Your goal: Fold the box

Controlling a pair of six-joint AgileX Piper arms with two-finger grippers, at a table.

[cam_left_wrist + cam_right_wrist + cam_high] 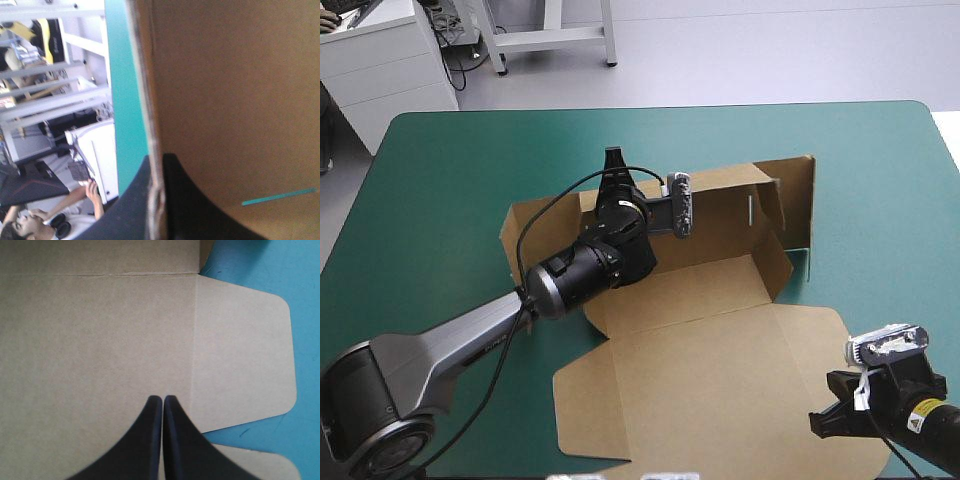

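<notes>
Now, on our left, the left hand [157, 159] is pinched almost shut on the far wall of the brown box [720, 370], which lies mostly flat across the middle of the teal-green bench [450, 170]. On our right, the right hand [162, 399], fingers pressed together and empty, hangs over the box's near panel.

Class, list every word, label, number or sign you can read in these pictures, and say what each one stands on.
No text here can be read.
On the box: plain brown board, no print visible in any view.
A yellow sticker just behind the right gripper: too small to read.
</notes>
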